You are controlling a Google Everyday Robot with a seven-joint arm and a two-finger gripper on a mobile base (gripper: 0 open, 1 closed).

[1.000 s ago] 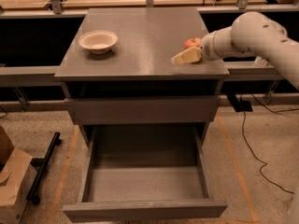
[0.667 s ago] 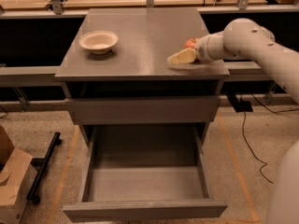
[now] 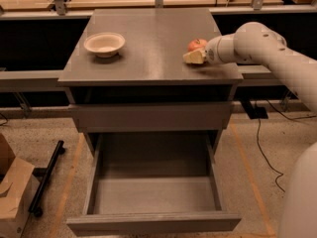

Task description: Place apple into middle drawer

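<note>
A small round apple (image 3: 197, 44), red-orange with a paler yellowish patch and a smooth skin, is seen on the flat matte grey top of a cabinet (image 3: 153, 38), near its right edge and towards the front corner. It lies against the tip of the gripper (image 3: 191, 58), whose cream-coloured end is set just in front of and below the fruit. Whether the gripper is spread, pressed together or pinching the apple cannot be told.

A shallow cream bowl (image 3: 104, 43) with a wide rounded rim is placed on the left part of the same top, well apart from the apple.

The white arm (image 3: 257, 46), made of smooth rounded segments, is brought in from the right. Its wrist is held roughly level just above the cabinet top, with the gripper pointed leftward. Part of the robot's pale body (image 3: 303, 197) is seen at the lower right edge.

Below the top, a plain grey drawer front (image 3: 151, 117) without a handle is shut. Beneath it, the middle drawer (image 3: 153, 195) is pulled out fully; low side walls, a flat grey floor and a plain front panel are shown, and no apple is seen inside it.

The floor is speckled beige and marked with orange lines. A cardboard box (image 3: 12, 197) and a black bar (image 3: 47, 177) are seen at the lower left, and a dark cable (image 3: 262, 148) is trailed across the floor on the right. Light wooden surfaces are visible behind the cabinet.
</note>
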